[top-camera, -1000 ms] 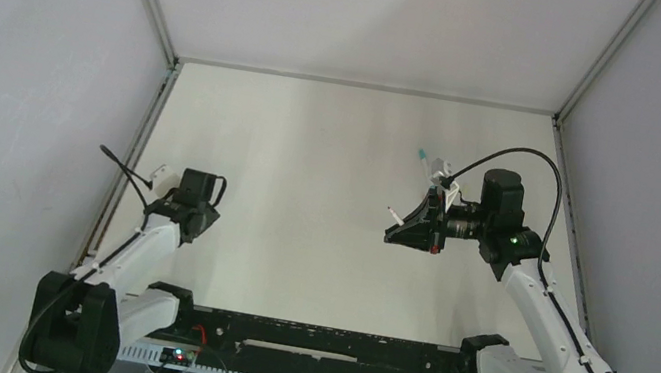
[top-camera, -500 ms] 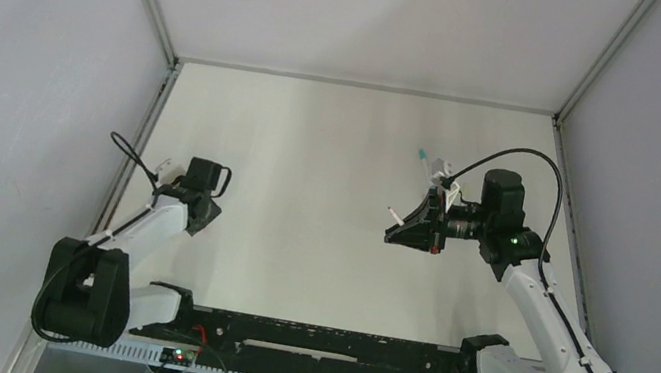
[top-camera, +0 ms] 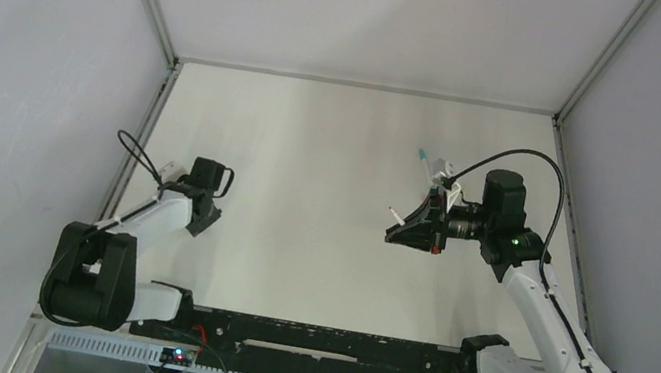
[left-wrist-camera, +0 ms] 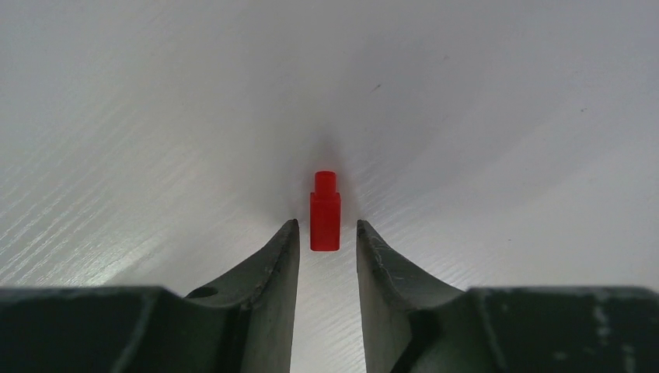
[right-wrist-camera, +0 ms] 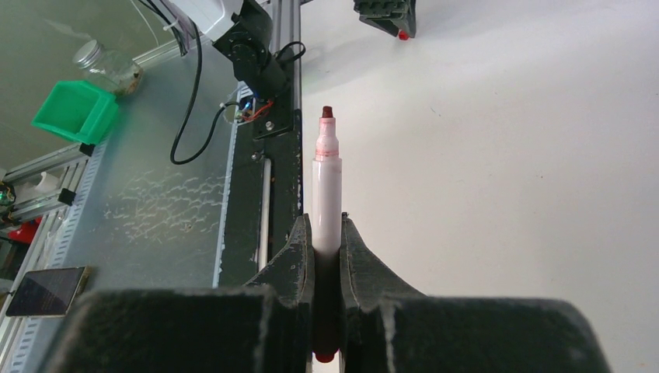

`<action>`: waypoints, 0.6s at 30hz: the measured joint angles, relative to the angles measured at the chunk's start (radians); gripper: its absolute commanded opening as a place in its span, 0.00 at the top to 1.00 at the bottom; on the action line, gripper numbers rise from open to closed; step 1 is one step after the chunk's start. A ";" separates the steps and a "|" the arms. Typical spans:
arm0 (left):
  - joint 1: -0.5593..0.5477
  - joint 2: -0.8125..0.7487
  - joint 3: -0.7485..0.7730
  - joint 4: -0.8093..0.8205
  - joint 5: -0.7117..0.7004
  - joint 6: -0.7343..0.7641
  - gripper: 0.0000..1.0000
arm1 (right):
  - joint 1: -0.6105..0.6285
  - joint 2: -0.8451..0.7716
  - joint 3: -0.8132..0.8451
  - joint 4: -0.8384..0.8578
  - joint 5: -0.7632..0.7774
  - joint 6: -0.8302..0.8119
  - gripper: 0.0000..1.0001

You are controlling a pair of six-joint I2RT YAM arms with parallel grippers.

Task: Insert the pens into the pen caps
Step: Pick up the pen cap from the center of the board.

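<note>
Left gripper (left-wrist-camera: pixel 326 233) close to left table (top-camera: pixel 313 143) edge, jaws narrow, flanking red cap (left-wrist-camera: pixel 326 210), gaps both sides. Broad open table between arms. Right gripper (right-wrist-camera: pixel 327 225) mid-right, clamped on pen (right-wrist-camera: pixel 327 179), red tip pointing left. Teal-tipped pen (top-camera: pixel 426 161) lies just beyond, far side.

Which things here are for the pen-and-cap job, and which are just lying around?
For the job:
- red-tipped pen, clamped in the right gripper
- red cap, between the fingers of the open left gripper
- teal-ended pen, lying on the table

Just lying about, beside the table:
- green bin
- glass jar
- dark phone-like slab
</note>
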 measured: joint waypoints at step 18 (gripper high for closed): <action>0.021 0.013 0.000 0.000 -0.005 0.000 0.87 | -0.016 -0.017 0.000 0.000 -0.011 0.003 1.00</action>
